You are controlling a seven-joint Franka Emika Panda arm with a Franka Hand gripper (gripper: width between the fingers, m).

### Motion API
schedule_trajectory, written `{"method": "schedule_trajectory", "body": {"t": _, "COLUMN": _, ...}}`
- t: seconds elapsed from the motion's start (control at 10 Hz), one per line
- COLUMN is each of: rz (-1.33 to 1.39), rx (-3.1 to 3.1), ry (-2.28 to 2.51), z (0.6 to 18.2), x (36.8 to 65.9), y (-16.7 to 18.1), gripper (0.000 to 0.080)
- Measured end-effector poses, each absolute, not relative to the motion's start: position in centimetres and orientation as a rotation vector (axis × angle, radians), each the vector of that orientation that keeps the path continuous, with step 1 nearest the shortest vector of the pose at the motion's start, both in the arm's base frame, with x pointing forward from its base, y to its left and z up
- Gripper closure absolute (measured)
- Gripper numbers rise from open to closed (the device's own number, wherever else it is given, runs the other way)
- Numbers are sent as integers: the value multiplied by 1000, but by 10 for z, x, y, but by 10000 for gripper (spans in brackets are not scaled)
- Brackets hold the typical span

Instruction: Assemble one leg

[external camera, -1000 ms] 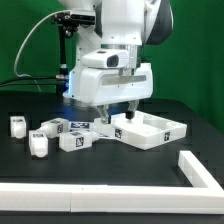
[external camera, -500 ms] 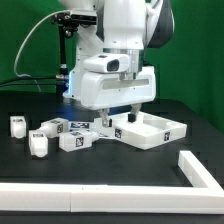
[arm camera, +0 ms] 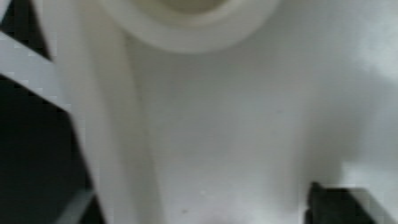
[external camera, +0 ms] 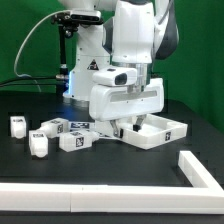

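Several small white legs with black-and-white tags lie on the black table at the exterior view's left, for example one leg (external camera: 72,141) and another (external camera: 17,126). The large white panel (external camera: 160,130) with a raised rim lies at centre right. My gripper (external camera: 124,128) is low over the panel's left corner, apart from the legs. In the wrist view the white panel (arm camera: 214,130) with a round corner hole fills the picture. The dark fingertips (arm camera: 342,205) stand wide apart at its two sides. The jaws look open, holding nothing.
A white L-shaped bar (external camera: 203,172) runs along the table's front and the exterior view's right. Cables and a green wall stand behind the arm. A loose leg (external camera: 38,146) lies nearest the front.
The arm has moved toward the exterior view's right and dropped a little over the panel's left corner. The legs and the panel have not moved.
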State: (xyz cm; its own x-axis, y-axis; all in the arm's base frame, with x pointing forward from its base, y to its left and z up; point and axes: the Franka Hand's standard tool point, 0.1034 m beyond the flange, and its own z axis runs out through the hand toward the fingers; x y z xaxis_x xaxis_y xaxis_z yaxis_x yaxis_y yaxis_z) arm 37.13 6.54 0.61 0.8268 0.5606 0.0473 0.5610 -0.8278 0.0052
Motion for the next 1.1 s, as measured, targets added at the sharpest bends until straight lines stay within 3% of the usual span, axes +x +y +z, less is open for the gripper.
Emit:
{"method": "schedule_trajectory", "body": {"t": 0.1, "rz": -73, "rx": -2994, "ry": -919, "z": 6, "x": 371, "y": 65, "gripper": 448}}
{"method": "schedule_trajectory", "body": {"t": 0.3, "rz": -62, "rx": -2995, "ry": -914, "z": 7, "x": 371, "y": 63, "gripper": 715}}
{"method": "schedule_trajectory", "body": {"t": 0.6, "rz": -22, "rx": -3031, "ry": -728, "z": 61, "x": 399, "y": 49, "gripper": 750}}
{"method": "schedule_trajectory", "body": {"t": 0.9, "rz": 69, "rx": -3093, "ry": -161, "z": 100, "x": 416, "y": 8, "gripper": 750}}
{"method": "schedule_trajectory", "body": {"t": 1.0, "rz": 49, "rx": -3095, "ry": -33, "z": 108, "x": 418, "y": 5, "gripper": 750}}
{"method": "schedule_trajectory", "body": {"t": 1.1, "rz": 65, "rx": -3097, "ry": 29, "z": 104, "x": 416, "y": 7, "gripper": 749}}
